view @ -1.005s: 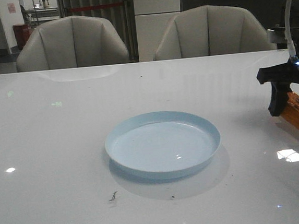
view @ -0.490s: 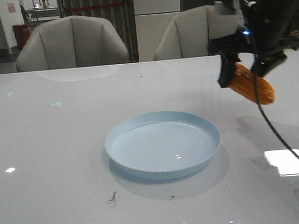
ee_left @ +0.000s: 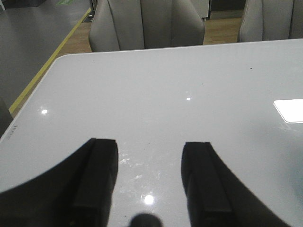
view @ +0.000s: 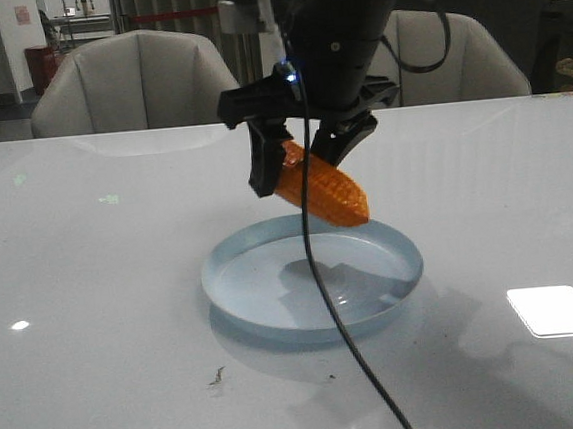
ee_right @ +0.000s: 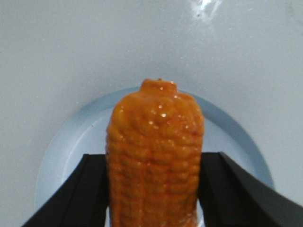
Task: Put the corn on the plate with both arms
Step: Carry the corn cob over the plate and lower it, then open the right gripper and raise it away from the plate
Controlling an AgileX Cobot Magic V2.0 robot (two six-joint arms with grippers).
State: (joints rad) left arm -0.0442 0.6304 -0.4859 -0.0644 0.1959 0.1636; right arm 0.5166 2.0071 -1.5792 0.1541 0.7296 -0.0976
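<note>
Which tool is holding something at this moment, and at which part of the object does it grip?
The right tool holds the corn, clamped by its sides at the upper end, above the plate. The left tool is open and empty.

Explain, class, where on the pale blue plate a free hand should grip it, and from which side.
Grip the low raised rim of the round, shallow pale blue plate on its left edge, coming from the left. The rim is its only raised part, and the right hand, shut on the orange toy corn cob, hangs over the middle. The left hand is open and empty.
</note>
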